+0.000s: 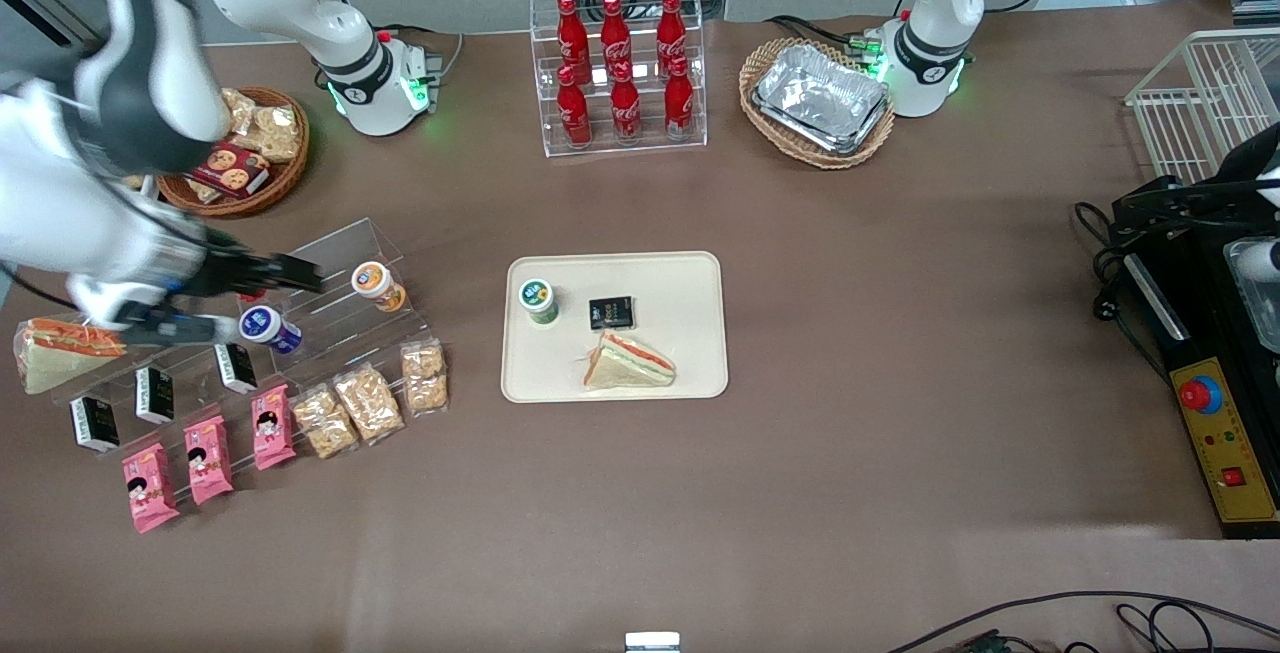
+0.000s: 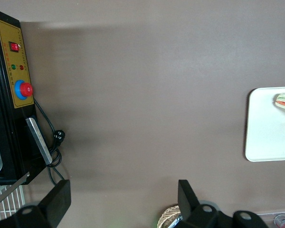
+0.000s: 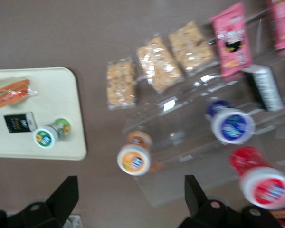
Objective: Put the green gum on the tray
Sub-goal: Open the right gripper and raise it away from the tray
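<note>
The green gum (image 1: 538, 300) stands upright on the cream tray (image 1: 690, 278), near the tray's end toward the working arm. It also shows in the right wrist view (image 3: 51, 134) on the tray (image 3: 61, 90). My right gripper (image 1: 300, 275) is open and empty, above the clear stepped display rack (image 1: 330, 323), well away from the tray toward the working arm's end. In the right wrist view the fingertips (image 3: 69, 190) stand wide apart with nothing between them.
A wrapped sandwich (image 1: 628, 361) and a small black packet (image 1: 611, 312) lie on the tray. The rack holds an orange bottle (image 1: 376, 284), a blue bottle (image 1: 268, 326), black packets, pink snack packs and cereal bars. A cola rack (image 1: 622, 68) and foil trays in a basket (image 1: 818, 98) stand farther back.
</note>
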You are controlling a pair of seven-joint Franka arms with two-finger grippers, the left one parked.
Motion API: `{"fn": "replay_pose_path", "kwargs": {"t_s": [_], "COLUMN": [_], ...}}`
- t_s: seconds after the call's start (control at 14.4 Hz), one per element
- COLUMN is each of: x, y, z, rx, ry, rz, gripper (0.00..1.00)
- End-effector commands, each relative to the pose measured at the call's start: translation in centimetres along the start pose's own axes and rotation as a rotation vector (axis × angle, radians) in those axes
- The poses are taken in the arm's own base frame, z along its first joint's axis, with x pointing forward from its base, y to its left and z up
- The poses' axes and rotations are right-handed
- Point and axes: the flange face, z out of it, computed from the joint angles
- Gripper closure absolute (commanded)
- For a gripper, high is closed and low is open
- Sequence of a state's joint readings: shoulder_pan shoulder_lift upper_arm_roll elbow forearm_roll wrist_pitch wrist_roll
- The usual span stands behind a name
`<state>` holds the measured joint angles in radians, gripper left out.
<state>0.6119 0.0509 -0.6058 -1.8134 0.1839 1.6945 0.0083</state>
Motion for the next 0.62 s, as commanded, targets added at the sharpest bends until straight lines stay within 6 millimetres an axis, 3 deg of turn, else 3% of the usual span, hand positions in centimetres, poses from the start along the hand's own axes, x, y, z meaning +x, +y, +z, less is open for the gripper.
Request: {"fn": "replay_pose_path", "kwargs": {"t_s": [0.0, 0.28, 0.55], "x": [0.0, -0.5, -0.8], "y": [2.8, 6.5, 8.2], "z": [-4.3, -8.1, -9.4], "rx": [-0.062, -0.055, -0.051], "ry": [0.008, 0.031, 0.025], "rz": [-0.064, -0.001, 0.035], "gripper": [0.0, 0.0, 0.0]}}
